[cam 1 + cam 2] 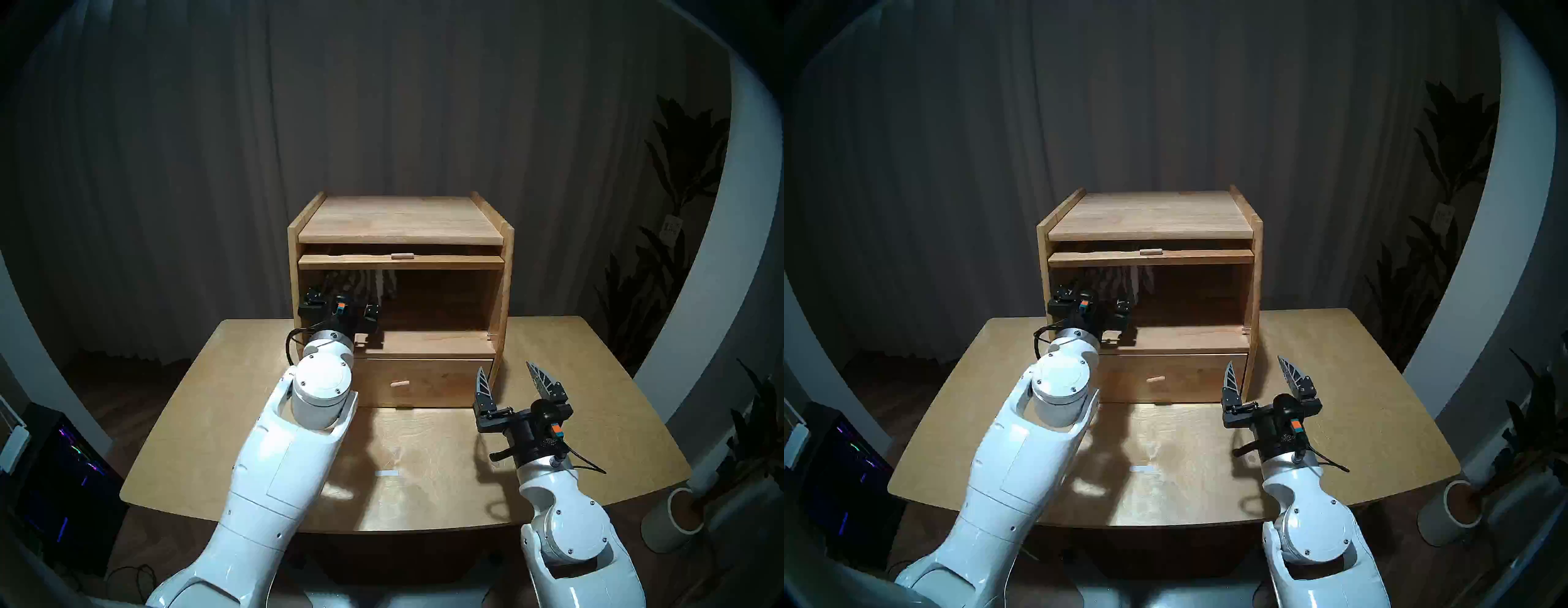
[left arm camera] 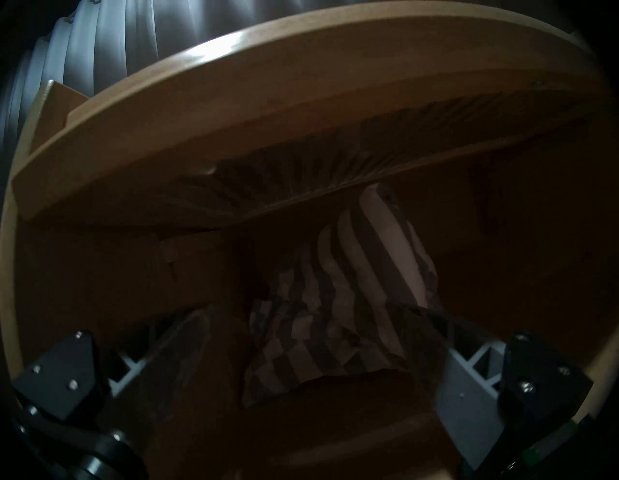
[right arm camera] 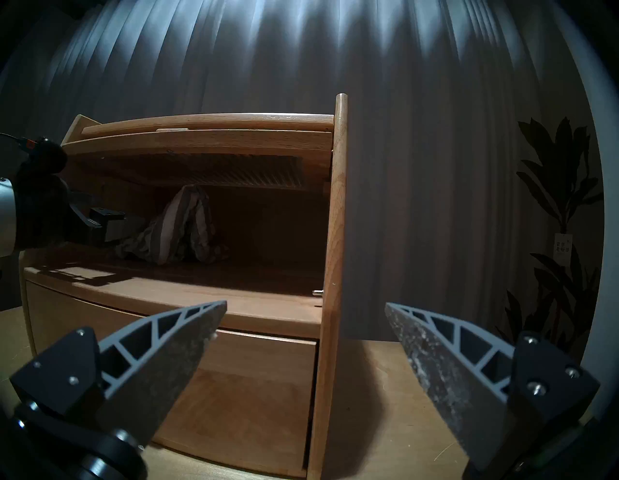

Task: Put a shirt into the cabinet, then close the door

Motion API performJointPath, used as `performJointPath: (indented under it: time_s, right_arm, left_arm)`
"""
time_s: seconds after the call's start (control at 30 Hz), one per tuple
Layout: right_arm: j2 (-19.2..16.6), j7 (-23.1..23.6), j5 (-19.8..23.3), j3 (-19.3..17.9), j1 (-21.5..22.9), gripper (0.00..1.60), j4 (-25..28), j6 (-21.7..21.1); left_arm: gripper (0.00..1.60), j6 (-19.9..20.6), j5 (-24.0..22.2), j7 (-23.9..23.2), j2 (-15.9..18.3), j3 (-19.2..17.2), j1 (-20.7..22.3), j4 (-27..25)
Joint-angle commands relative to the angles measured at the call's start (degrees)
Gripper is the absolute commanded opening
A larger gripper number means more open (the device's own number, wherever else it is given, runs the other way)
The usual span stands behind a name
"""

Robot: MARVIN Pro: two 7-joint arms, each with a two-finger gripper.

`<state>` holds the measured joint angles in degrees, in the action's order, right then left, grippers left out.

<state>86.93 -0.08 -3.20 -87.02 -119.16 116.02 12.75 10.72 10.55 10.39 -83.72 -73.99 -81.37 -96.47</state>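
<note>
The right tool (image 1: pixel 511 379) hovers over the surface (image 1: pixel 594 382) near the cabinet's right front corner, its fingers spread wide and holding nothing. Behind it the drawer (image 1: pixel 424 382) is closed. The left tool (image 2: pixel 301 321) reaches into the upper compartment of the cabinet (image 1: pixel 505 297); its fingers are apart, and the right finger is short of the shirt (image 2: pixel 335 301) without touching it. The shirt lies crumpled inside on the left, partly hidden and dark. The door (image 1: pixel 401 262) is raised flat under the top; its ribbed window is hard to see.
</note>
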Motion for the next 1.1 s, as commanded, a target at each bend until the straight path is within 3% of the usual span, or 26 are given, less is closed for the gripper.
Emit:
performJointPath:
  time_s: [0.0,0.23,0.53,0.93,1.07]
  right_arm:
    - [0.0,0.0,0.0,0.0,0.4,1.6,0.8,0.3]
    - [0.0,0.0,0.0,0.0,0.5,1.6,0.5,0.3]
    - [0.0,0.0,0.0,0.0,0.6,1.6,0.3,0.3]
    - [0.0,0.0,0.0,0.0,0.8,1.6,0.2,0.4]
    - [0.0,0.0,0.0,0.0,0.9,1.6,0.2,0.4]
  left_arm:
    - [1.6,-3.4,-0.2,-0.1,3.2,-3.1,-1.1,-6.5]
    - [1.6,-4.6,-2.0,-2.8,4.4,-3.1,-4.0,-11.0]
    - [1.6,-5.1,-4.7,-6.3,7.9,-7.7,-5.6,-16.6]
    - [1.6,-2.2,-7.9,-14.0,15.9,-17.5,-11.3,-22.2]
    - [1.6,-2.2,-8.8,-16.2,19.3,-23.4,-14.5,-23.7]
